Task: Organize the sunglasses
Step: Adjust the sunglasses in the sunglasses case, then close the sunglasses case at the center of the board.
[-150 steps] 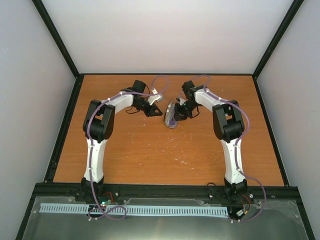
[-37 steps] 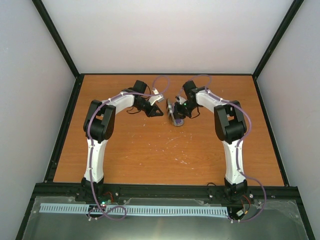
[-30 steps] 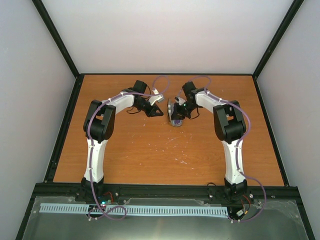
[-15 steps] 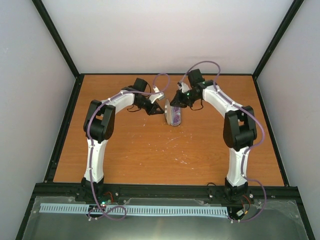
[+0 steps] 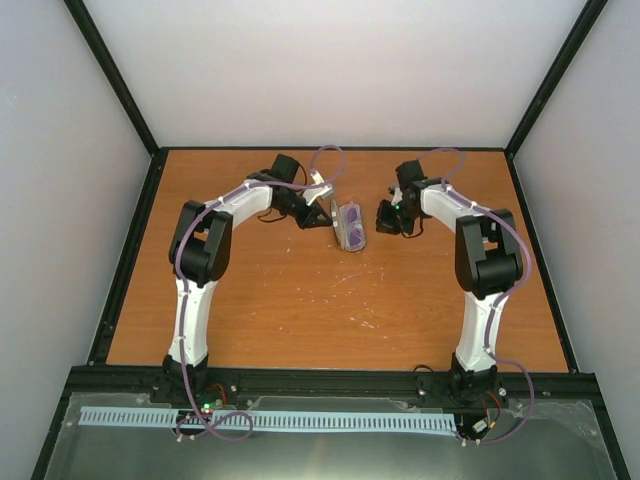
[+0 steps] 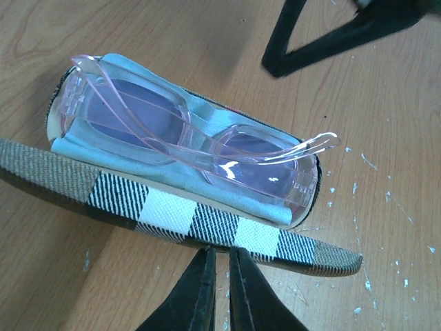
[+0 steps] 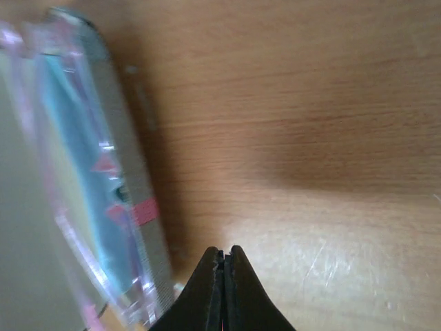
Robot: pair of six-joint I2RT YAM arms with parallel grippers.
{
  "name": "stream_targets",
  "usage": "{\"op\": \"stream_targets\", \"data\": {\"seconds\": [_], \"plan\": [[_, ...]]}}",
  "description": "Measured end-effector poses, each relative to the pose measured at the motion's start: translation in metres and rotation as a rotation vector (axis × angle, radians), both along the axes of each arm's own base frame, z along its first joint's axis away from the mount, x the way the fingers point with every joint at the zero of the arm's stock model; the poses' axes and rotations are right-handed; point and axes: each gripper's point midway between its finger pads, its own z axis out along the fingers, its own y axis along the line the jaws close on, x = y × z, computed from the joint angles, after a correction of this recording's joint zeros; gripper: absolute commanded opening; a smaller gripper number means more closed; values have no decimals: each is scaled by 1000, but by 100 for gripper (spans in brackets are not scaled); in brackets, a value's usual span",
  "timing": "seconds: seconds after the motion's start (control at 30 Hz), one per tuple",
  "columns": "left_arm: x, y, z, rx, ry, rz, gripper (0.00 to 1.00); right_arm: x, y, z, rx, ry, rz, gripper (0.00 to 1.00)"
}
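The sunglasses (image 6: 186,138), with a translucent pink frame, lie folded inside the open case on its pale blue lining (image 6: 124,155); one temple arm sticks out over the rim. In the top view the case (image 5: 350,226) sits at the table's far middle. The case's plaid lid (image 6: 172,214) stands open towards my left gripper (image 6: 222,254), whose fingers are almost together with their tips against the lid's edge. My left gripper (image 5: 327,213) is just left of the case. My right gripper (image 7: 224,252) is shut and empty, to the right of the case (image 7: 141,207), and stands apart from it (image 5: 387,218).
The orange-brown wooden table (image 5: 300,300) has white scuff marks near its middle. Black frame rails run along its edges, with pale walls behind. My right gripper's black fingers (image 6: 331,38) show beyond the case in the left wrist view.
My right gripper has let go of the case and drawn back to the right. My left gripper has barely moved, still beside the case's lid. The case now lies open.
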Motion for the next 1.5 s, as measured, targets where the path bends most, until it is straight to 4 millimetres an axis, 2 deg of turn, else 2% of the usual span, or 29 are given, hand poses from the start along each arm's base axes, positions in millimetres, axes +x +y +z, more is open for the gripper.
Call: {"op": "stream_targets", "data": {"seconds": [0.13,0.23,0.4,0.67,0.93,1.23,1.5], "plan": [[-1,-2,0,1,0,-3,9,-5,0,-34,-23,76,1,3],[-1,-2,0,1,0,-2,9,0,5,-44,-13,92,10,3],[0,-2,2,3,-3,-1,9,15,17,-41,19,56,31,3],[-1,-5,2,4,-1,-5,9,15,38,-40,78,42,74,3],[-1,-7,3,2,2,-3,9,18,40,-40,91,21,76,3],[-1,-8,-1,5,9,-4,9,20,40,-30,83,-4,78,3],[-1,-17,1,2,7,-13,9,17,50,-22,71,-20,118,3]]}}
